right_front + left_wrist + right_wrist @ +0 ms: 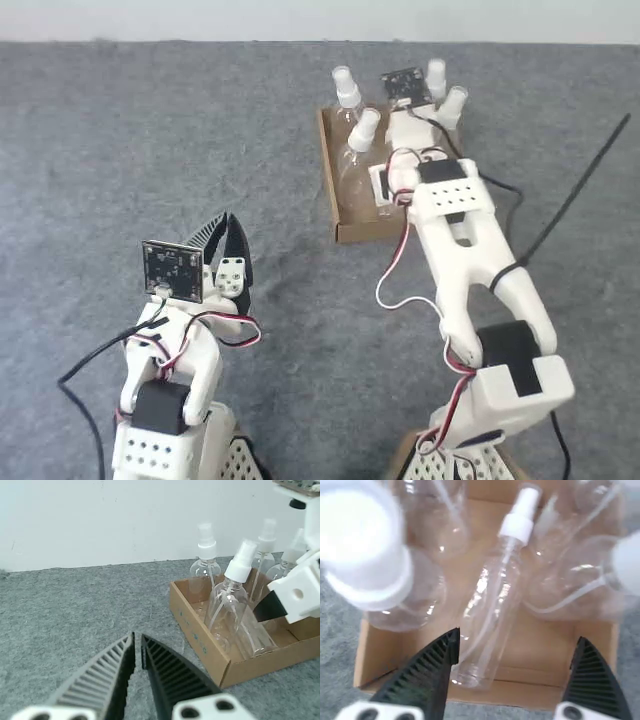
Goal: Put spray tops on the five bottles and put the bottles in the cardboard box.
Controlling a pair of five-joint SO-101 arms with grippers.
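Note:
The cardboard box (330, 182) sits at the far middle of the grey mat. Several clear bottles with white spray tops stand in it, among them one at the near left (362, 132) and one at the far left (346, 90). A slim bottle (492, 605) lies flat on the box floor (540, 642). My right gripper (517, 637) hangs open just above that lying bottle, with nothing between its fingers. My left gripper (136, 642) is shut and empty, high over the mat, well short of the box (200, 642) and its standing bottles (227, 602).
The right arm (455, 205) reaches over the box's near side and covers part of it. Grey mat (150, 140) spreads open to the left of the box. A black cable (580, 190) trails off to the right, and a pale wall (100, 520) backs the table.

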